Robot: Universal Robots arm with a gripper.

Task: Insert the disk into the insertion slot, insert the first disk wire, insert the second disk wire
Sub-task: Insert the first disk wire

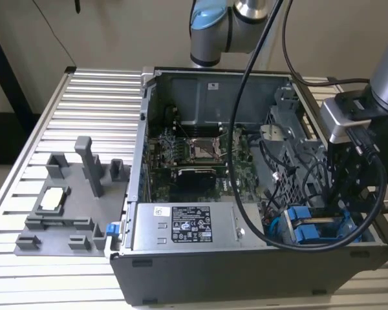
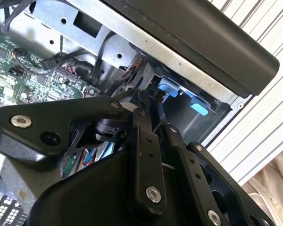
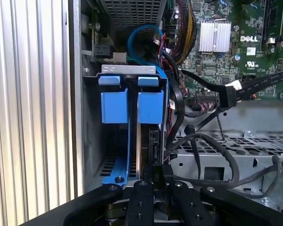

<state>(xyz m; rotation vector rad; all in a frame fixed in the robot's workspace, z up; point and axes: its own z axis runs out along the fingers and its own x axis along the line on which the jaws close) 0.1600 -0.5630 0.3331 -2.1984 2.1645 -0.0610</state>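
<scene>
The disk stands on edge in the insertion slot, a grey sheet-metal bay in the corner of the open computer case. Its blue carrier front sits level with a second blue carrier beside it. My gripper is down at the disk's exposed edge, its fingers shut on a black wire plug pressed against that edge. The plug's black cable trails off over the perforated metal. In the exterior view, the gripper hangs just above the blue carriers. In the second wrist view, the gripper points at the blue carrier.
Loose black cables and a blue cable loop crowd the bay. A large silver labelled box fills the case's front. The motherboard lies behind it. A grey fixture stands on the slatted table at the exterior view's left.
</scene>
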